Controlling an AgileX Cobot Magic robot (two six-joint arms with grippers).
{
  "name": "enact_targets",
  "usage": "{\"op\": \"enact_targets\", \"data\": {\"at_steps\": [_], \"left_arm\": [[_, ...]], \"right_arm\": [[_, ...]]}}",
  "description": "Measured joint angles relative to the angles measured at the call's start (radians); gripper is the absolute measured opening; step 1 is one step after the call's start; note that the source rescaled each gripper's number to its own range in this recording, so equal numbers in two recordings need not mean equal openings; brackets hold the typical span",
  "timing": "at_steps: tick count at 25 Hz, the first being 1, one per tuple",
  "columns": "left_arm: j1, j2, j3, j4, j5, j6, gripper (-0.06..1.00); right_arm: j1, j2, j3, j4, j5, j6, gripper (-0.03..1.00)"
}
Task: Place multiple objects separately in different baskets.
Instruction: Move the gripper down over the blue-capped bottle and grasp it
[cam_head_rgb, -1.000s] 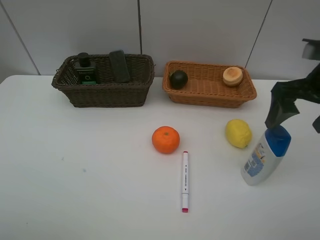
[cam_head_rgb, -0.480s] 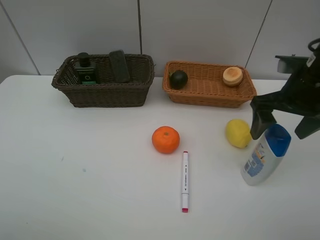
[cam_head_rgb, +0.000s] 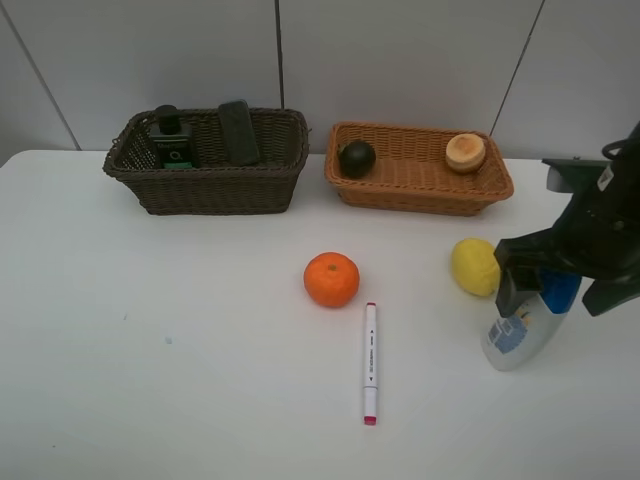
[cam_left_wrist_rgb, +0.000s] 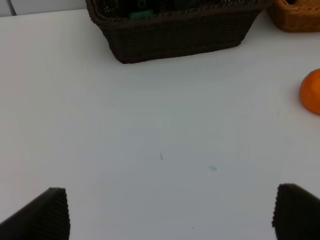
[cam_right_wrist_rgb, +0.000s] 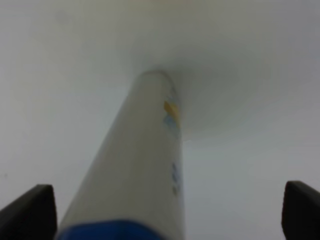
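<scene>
White tabletop (cam_head_rgb: 150, 350) is spread out under a pale panelled wall (cam_head_rgb: 400, 60), and two baskets are lined up along the far edge. Half the job can be counted as done. The green bottle (cam_head_rgb: 172, 145) and the eraser (cam_head_rgb: 238, 130) are lodged in the dark basket (cam_head_rgb: 210, 190). The mangosteen (cam_head_rgb: 356, 158) and the peach (cam_head_rgb: 466, 152) are parked at opposite ends of the tan basket (cam_head_rgb: 420, 195).

Four things are left out on the table. The orange (cam_head_rgb: 331, 279) is found near the middle, with the marker (cam_head_rgb: 370, 362) laid just in front of it, pink tip toward the near edge. Off to the right the lemon (cam_head_rgb: 474, 266) is seen just beside the blue-capped bottle (cam_head_rgb: 513, 338), which is stood cap up.

That bottle is being lined up now. The right gripper (cam_head_rgb: 555, 293) is held over the blue cap with its jaws spread wide, one on each side, and nothing is clamped yet. In the right wrist view the white body is seen closer to the left of the two dark fingertips (cam_right_wrist_rgb: 27, 210).

The left gripper (cam_left_wrist_rgb: 167, 215) is kept apart too, over bare table in front of the dark basket, with nothing held. The fruit is judged to belong in the tan basket, and the marker and the blue-capped bottle in the dark one.
</scene>
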Motion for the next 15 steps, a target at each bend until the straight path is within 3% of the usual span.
{"op": "enact_targets", "data": {"at_steps": [3,5,8,12,15], "left_arm": [[0.0,0.0,0.0,0.0,0.0,0.0,1.0],[0.0,0.0,0.0,0.0,0.0,0.0,1.0],[0.0,0.0,0.0,0.0,0.0,0.0,1.0],[0.0,0.0,0.0,0.0,0.0,0.0,1.0],[0.0,0.0,0.0,0.0,0.0,0.0,1.0]], "right_arm": [[0.0,0.0,0.0,-0.004,-0.011,0.0,0.95],[0.0,0.0,0.0,-0.01,-0.012,0.0,0.85],[0.0,0.0,0.0,-0.012,-0.007,0.0,0.64],[0.0,0.0,0.0,-0.014,0.02,0.0,0.26],[0.0,0.0,0.0,-0.015,0.038,0.0,0.26]]}}
